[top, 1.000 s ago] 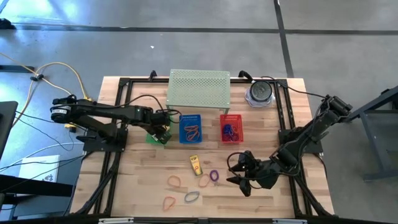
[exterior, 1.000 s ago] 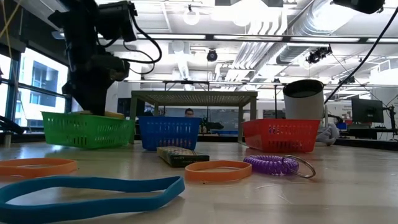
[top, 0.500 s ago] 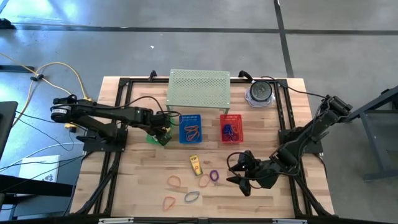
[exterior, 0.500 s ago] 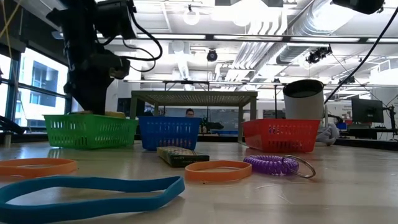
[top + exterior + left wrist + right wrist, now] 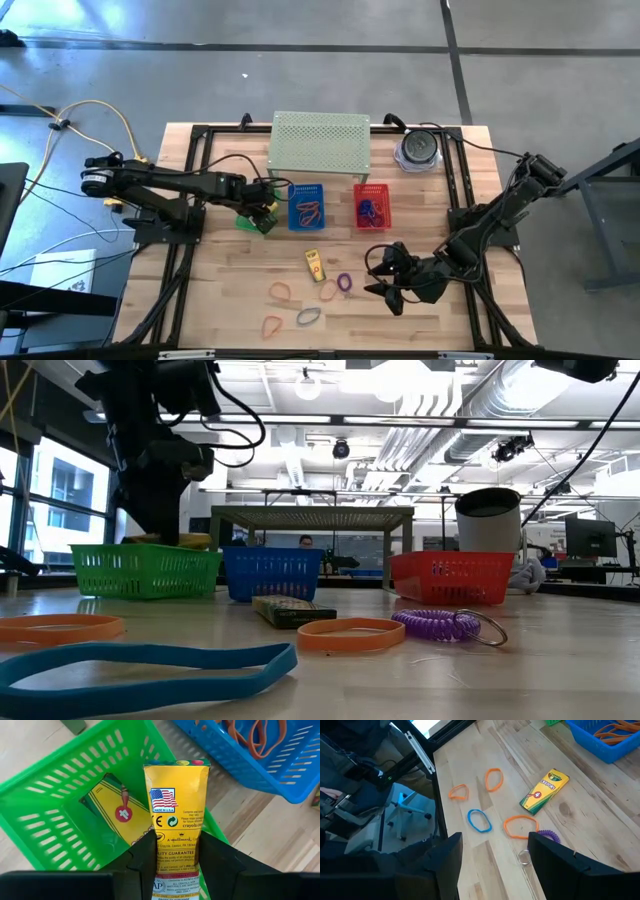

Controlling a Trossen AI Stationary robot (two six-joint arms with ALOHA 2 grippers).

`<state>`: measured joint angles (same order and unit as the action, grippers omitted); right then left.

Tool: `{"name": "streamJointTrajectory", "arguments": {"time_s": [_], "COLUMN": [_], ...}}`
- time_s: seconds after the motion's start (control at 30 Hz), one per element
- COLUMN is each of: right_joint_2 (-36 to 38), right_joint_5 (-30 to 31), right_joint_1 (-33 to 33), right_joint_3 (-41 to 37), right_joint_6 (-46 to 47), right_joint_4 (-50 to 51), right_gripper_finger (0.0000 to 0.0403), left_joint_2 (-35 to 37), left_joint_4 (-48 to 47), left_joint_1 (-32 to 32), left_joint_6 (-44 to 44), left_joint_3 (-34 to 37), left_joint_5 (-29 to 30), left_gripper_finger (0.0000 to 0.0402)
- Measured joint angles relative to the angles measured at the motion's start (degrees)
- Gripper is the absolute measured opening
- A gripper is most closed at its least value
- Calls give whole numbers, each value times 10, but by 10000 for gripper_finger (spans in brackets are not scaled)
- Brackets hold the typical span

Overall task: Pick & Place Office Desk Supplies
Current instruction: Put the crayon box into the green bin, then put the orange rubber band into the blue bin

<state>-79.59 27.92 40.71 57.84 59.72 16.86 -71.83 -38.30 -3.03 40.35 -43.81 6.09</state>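
Observation:
My left gripper (image 5: 176, 845) stands over the green basket (image 5: 60, 805), slanting down, shut on a yellow crayon box (image 5: 177, 800). A second crayon box (image 5: 117, 815) lies flat on the basket's floor. A third one (image 5: 315, 264) lies on the table, with orange and blue rubber bands (image 5: 479, 820) and a purple coil (image 5: 345, 283) around it. My right gripper (image 5: 380, 280) hovers open to the right of them, touching nothing. My left gripper has the crayon box's near end (image 5: 177, 862) between its two fingers, one on each long side. The fingers come from above, slanting down, and lie along the box. The box's far end (image 5: 176, 767) reaches over the basket toward its right rim.
A blue basket (image 5: 307, 206) with orange bands and a red basket (image 5: 372, 207) with blue bands stand right of the green one. Behind them are the pale green perforated shelf (image 5: 320, 143) and a round grey object (image 5: 418, 150). Black frame rails run along the table's sides.
My left gripper has rolled slightly in place over the green basket. The yellow box end at the basket's rim now shows a little higher in the low view. My right arm has kept still.

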Motion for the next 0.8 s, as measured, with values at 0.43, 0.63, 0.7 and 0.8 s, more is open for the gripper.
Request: {"name": "streamJointTrajectory", "arguments": {"time_s": [0.43,0.63,0.7,0.8], "right_joint_2": [0,0,0,0], "right_joint_5": [0,0,0,0], "right_joint_1": [0,0,0,0], "right_joint_3": [0,0,0,0], "right_joint_6": [0,0,0,-1], "right_joint_4": [0,0,0,0], "right_gripper_finger": [215,215,215,215], "left_joint_2": [0,0,0,2], "left_joint_4": [0,0,0,-2], "left_joint_1": [2,13,14,14], "left_joint_6": [-15,-29,-39,-69], "left_joint_3": [0,0,0,0], "left_joint_5": [0,0,0,-12], "left_gripper_finger": [137,195,222,255]}}
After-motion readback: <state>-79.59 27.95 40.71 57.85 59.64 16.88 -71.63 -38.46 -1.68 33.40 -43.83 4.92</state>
